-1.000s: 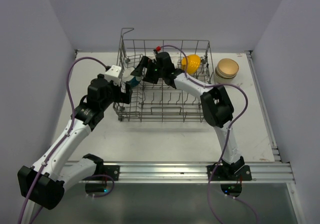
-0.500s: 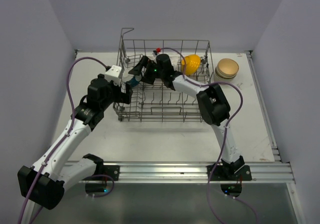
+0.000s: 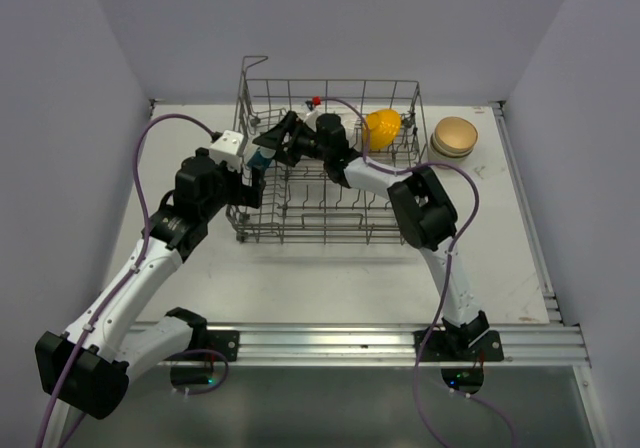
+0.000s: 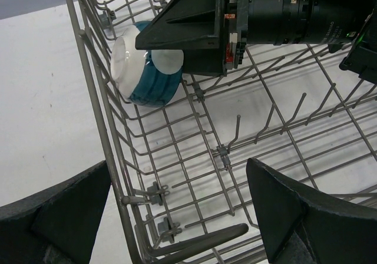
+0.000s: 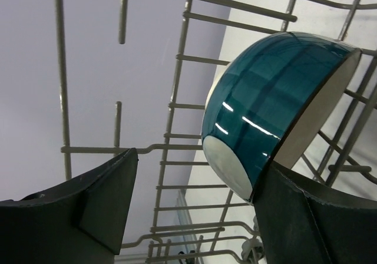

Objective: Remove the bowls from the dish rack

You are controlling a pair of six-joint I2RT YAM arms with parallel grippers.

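The dish rack (image 3: 330,84) stands mid-table. A teal-and-white bowl (image 3: 260,160) leans on its side in the rack's left end, and a yellow bowl (image 3: 382,128) sits at the back right. My right gripper (image 3: 274,141) reaches across the rack to the teal bowl (image 5: 277,99). Its jaws are open; the bowl's side lies between them and one finger (image 5: 312,217) touches the rim. My left gripper (image 4: 177,217) is open at the rack's left wall (image 4: 100,116), one finger outside it and one inside, nothing held. The teal bowl (image 4: 144,69) lies ahead of it.
A stack of beige bowls (image 3: 455,136) stands on the table right of the rack. Upright tines (image 4: 237,128) line the rack floor. A raised wire loop (image 3: 255,63) marks the back left corner. Grey walls close in on both sides.
My right gripper has moved left along the rack to the teal bowl, and its jaws have narrowed a little. The left arm has not moved.
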